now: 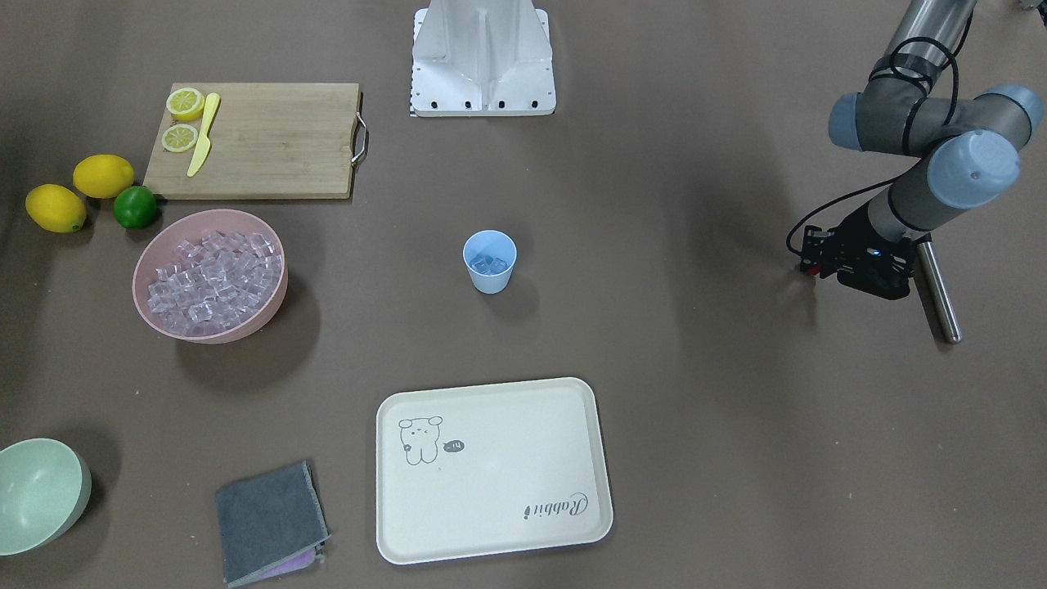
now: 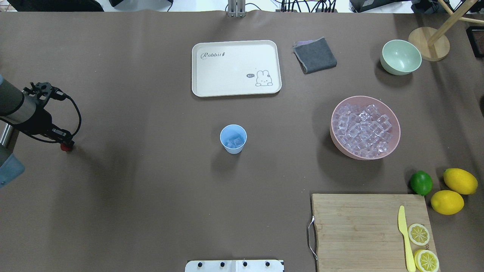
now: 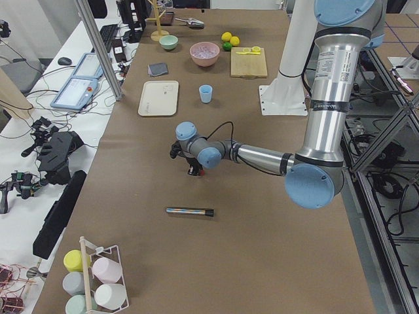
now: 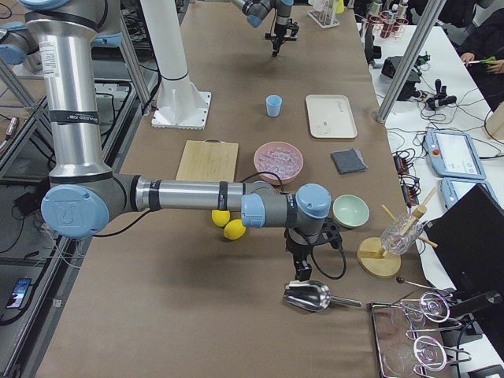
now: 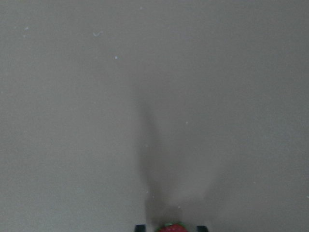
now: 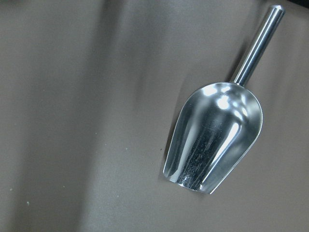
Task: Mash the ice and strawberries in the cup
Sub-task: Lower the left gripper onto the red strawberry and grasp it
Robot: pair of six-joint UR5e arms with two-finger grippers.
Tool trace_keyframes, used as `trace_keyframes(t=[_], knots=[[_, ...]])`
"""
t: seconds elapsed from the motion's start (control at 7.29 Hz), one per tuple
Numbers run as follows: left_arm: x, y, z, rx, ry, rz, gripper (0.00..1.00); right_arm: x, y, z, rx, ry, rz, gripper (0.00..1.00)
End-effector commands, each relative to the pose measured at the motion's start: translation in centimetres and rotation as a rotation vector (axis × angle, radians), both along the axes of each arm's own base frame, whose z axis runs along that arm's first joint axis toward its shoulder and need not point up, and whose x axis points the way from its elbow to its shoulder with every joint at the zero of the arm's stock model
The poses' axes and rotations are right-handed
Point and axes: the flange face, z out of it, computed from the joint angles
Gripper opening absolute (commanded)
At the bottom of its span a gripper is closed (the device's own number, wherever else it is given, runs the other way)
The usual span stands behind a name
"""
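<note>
My left hand (image 2: 66,145) is low over the worktop (image 2: 151,189) at the left edge of the overhead view. Its fingertips (image 5: 140,226) stand either side of the strawberry (image 5: 171,227); whether they pinch it I cannot tell. A metal rod (image 1: 939,286) lies just beside the hand. The cup (image 2: 233,139) stands upright at the middle of that view, well apart from the hand, with a few cubes of ice (image 2: 234,142) inside. My right hand (image 4: 304,274) hangs over a metal scoop (image 6: 212,140), lower right in the right-side view; whether it is open or closed I cannot tell. More ice fills the pink bowl (image 2: 340,147).
</note>
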Motion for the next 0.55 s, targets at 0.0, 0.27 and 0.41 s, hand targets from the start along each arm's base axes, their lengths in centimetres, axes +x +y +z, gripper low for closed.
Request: trace_keyframes(t=[0.0, 0.27, 0.41], knots=[[0.1, 0.0, -1.4, 0.009, 0.017, 0.006, 0.27, 0.1, 0.0, -0.1, 0.003, 0.000, 0.001, 0.99], [1.4, -1.7, -5.3, -0.011, 0.040, 0.019, 0.28, 0.4, 0.4, 0.2, 0.019, 0.001, -0.019, 0.99], [2.6, -3.3, -9.3, -0.028, 0.026, 0.018, 0.28, 0.7, 0.7, 0.3, 0.017, 0.001, -0.015, 0.99]])
